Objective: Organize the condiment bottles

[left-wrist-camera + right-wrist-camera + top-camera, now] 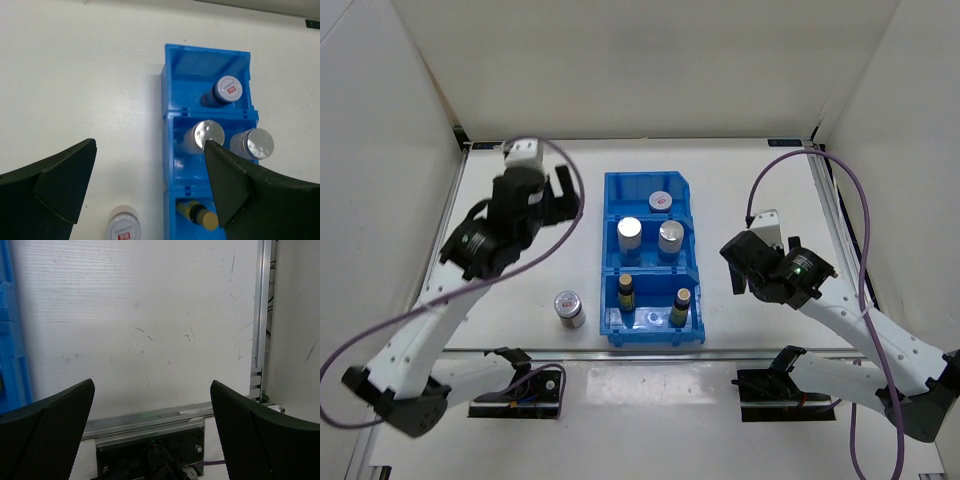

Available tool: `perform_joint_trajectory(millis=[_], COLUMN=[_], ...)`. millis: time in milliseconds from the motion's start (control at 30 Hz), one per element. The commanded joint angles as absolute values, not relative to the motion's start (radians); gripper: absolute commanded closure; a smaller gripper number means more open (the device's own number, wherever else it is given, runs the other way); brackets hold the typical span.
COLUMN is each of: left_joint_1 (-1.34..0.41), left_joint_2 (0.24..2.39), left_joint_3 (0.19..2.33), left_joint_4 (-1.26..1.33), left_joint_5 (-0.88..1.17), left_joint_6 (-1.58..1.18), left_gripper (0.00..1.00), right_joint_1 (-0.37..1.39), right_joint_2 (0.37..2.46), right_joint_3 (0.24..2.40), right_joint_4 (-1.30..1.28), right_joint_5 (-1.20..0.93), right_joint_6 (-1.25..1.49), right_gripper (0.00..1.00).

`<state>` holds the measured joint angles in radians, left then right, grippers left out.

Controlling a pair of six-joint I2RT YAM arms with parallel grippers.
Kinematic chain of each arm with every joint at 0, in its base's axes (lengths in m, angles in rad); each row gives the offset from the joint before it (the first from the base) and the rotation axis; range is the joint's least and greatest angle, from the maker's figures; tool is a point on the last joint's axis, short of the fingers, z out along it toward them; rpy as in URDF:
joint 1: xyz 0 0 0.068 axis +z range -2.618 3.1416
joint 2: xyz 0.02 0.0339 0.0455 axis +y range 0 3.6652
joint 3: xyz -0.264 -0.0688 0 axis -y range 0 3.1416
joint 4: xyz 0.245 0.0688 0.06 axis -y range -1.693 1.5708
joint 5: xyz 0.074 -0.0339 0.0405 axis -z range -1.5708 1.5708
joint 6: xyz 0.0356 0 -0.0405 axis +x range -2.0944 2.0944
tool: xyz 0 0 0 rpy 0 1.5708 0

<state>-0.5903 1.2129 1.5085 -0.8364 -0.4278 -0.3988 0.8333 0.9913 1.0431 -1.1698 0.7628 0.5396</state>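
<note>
From above, the one jar [568, 308] outside is seen upright just left of the blue bin's [607, 250] near compartment, closer to the left gripper [563, 200], which is spread. In the left wrist view, the jar [123, 227] is found nearward of that gripper [150, 145]. In the right wrist view, the right gripper [152, 385] is held spread, right of the bin [10, 340].

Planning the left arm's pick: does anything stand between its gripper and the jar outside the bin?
Nothing visible does. The left gripper hangs open over the table, and the loose jar stands alone beside the blue bin.
</note>
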Motion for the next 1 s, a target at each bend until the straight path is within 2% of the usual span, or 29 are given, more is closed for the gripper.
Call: perform_joint_trajectory(millis=[0, 100, 200, 500, 800, 867, 967], left_joint_1=[-0.591, -0.591, -0.581, -0.581, -0.581, -0.581, -0.581], left_joint_2=[1.127, 1.024, 0.983, 1.003, 1.048, 1.048, 1.048], left_joint_3=[1.228, 1.052, 0.977, 0.85, 0.775, 0.775, 0.822], left_joint_4=[-0.888, -0.888, -0.951, -0.965, -0.956, -0.956, -0.956], left_joint_5=[-0.408, -0.307, -0.279, -0.147, -0.172, -0.184, -0.209], left_joint_6=[-0.531, -0.635, -0.731, -0.871, -0.896, -0.896, -0.865], left_gripper=[0.0, 0.0, 0.0, 0.0, 0.0, 0.06, 0.4], right_joint_1=[0.836, 0.836, 0.836, 0.836, 0.836, 0.836, 0.836], right_joint_2=[1.0, 1.0, 1.0, 1.009, 1.029, 1.029, 1.029], right_joint_3=[1.043, 1.043, 1.043, 1.043, 1.043, 1.043, 1.043], right_joint_4=[-1.141, -1.141, -1.141, -1.141, -1.132, -1.132, -1.132], right_joint_5=[0.776, 0.776, 0.776, 0.767, 0.767, 0.767, 0.758], right_joint_6=[0.534, 0.534, 0.534, 0.525, 0.525, 0.525, 0.525], right_gripper=[0.0, 0.0, 0.0, 0.0, 0.0, 0.0, 0.0])
